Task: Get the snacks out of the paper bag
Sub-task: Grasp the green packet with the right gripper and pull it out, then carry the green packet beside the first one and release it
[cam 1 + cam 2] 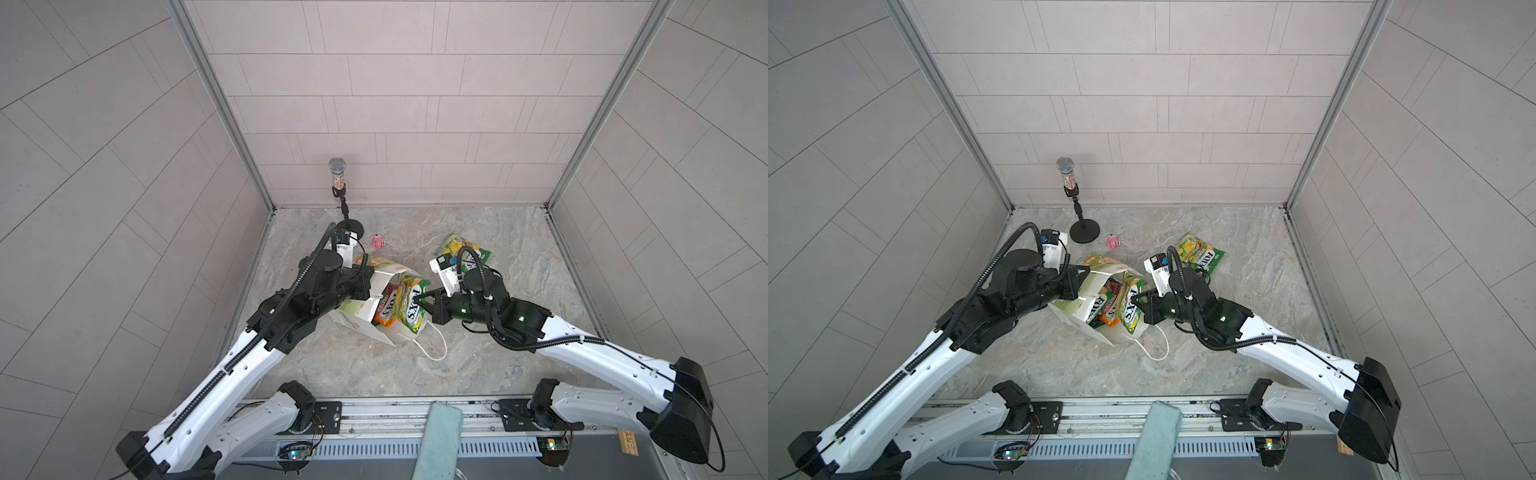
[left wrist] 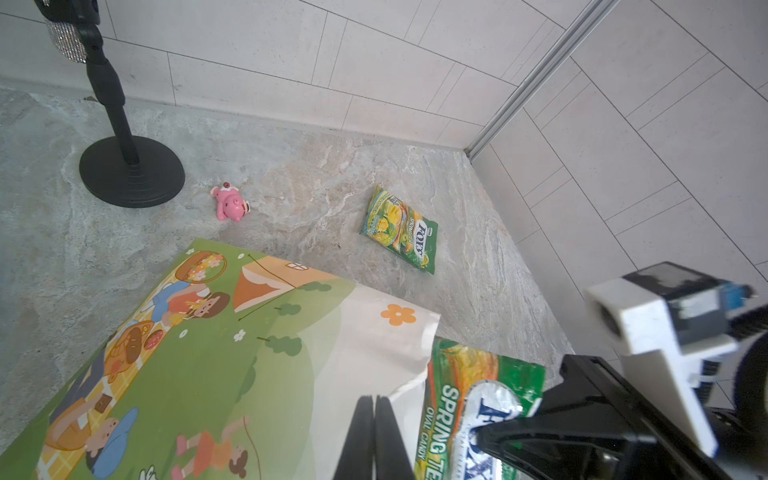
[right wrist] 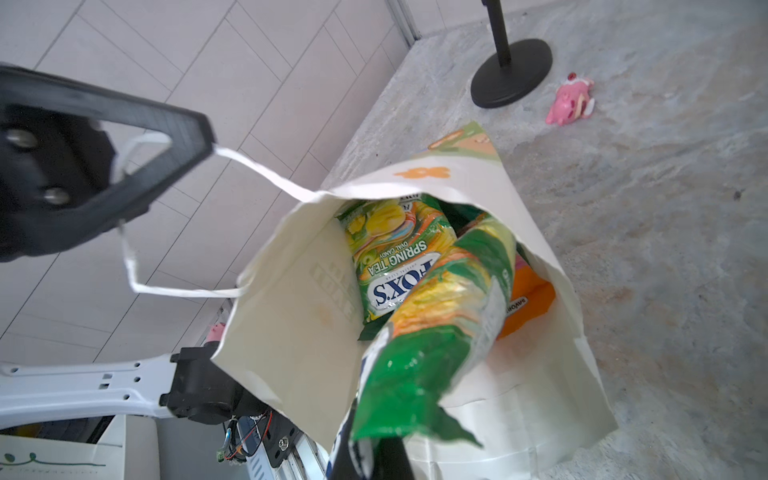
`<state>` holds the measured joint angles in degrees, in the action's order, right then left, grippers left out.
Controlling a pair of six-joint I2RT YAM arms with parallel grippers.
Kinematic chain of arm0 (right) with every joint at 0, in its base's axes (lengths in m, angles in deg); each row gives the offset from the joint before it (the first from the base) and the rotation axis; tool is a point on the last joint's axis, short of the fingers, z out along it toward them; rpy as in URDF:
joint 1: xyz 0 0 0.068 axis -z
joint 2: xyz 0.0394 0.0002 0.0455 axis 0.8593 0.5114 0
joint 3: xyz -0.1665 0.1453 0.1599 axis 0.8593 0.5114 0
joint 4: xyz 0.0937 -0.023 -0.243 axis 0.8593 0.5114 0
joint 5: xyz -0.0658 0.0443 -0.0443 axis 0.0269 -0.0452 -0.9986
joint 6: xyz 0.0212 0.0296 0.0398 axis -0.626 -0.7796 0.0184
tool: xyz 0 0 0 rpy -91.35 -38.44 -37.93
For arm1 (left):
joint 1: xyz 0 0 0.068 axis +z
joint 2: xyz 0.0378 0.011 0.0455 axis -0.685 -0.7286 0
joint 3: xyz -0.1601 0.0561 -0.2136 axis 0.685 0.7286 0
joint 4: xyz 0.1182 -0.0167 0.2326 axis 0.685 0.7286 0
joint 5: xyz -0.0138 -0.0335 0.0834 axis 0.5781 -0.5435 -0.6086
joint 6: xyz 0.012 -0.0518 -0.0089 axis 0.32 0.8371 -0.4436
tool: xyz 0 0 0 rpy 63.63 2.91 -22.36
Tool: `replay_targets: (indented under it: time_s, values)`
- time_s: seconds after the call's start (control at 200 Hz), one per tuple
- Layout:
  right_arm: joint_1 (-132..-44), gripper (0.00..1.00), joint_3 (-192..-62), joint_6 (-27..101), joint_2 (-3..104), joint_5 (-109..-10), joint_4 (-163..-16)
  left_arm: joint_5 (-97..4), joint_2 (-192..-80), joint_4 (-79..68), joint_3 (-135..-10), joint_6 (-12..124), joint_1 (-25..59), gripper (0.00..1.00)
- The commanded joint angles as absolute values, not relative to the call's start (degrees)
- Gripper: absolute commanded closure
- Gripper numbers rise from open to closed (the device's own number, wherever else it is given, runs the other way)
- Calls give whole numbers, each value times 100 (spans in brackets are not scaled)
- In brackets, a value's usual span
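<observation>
The inside of the bag (image 3: 291, 332) is mostly hidden behind packets. The orange packet (image 3: 528, 299) shows much of its front, and my right arm covers part of the loose packet (image 1: 451, 248) behind it. The table (image 1: 498, 353) is grey and marbled, with pale tiled walls (image 1: 415, 83) on three sides. The bag lies tipped near the middle, its mouth facing my right gripper (image 1: 418, 299), which pinches a green packet (image 1: 409, 311) half out of it. My left gripper (image 3: 206, 142) is pressed together on the cord handle (image 3: 266, 176).

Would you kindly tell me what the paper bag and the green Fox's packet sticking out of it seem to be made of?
The paper bag: matte white paper, judging by sharp creases. The Fox's packet: probably glossy plastic film; it crinkles and shows glare.
</observation>
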<state>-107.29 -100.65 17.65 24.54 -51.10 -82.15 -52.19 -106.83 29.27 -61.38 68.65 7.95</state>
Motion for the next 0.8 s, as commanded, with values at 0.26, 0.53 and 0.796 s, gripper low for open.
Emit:
replay_targets:
  time_s: [0.26, 0.53, 0.796]
  values:
    - [-10652, 100, -10634, 2505, 1413, -5356, -7258, -5244, -10728, 2777, -6189, 6960, 777, 100]
    - [-9829, 100, -10679, 2595, 853, -5335, -6651, -5153, -10738, 2776, -6175, 6941, 780, 100]
    - [-8087, 100, -10716, 2621, 625, -4835, -5996, -5131, -10719, 2769, -6181, 6939, 781, 100]
